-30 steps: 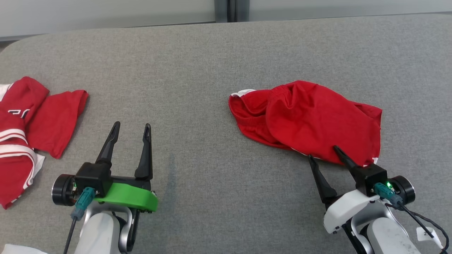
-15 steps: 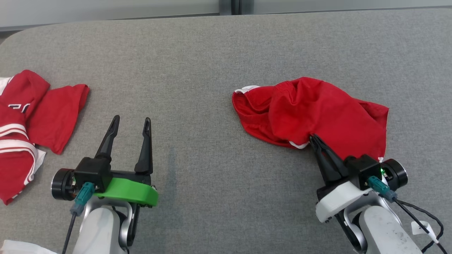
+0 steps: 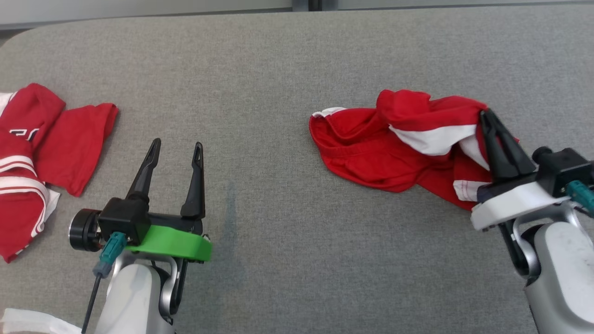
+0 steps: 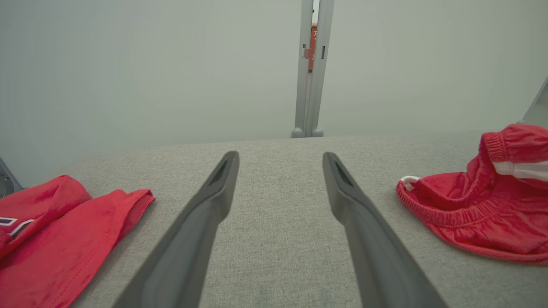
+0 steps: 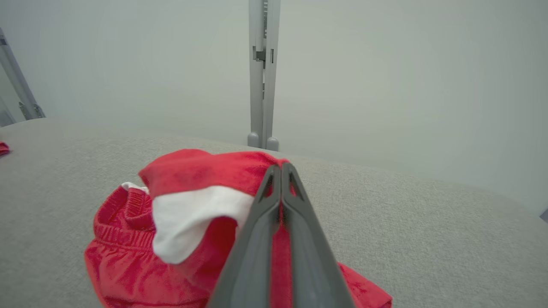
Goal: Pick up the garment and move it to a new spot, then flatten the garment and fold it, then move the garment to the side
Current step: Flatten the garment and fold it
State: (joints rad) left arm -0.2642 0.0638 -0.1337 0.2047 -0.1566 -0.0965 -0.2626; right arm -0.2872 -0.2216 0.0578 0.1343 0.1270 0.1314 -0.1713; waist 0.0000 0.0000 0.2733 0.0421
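R gripper pinching shorts edge; L gripper spread, idle. Fabric prob. soft, light, limp; best hold: waistband.

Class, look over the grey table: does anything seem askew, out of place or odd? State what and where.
The red shorts on the right lie bunched, one edge pinched and lifted by the shut right gripper, a white panel turned outward. A second red garment lies rumpled at the left edge.
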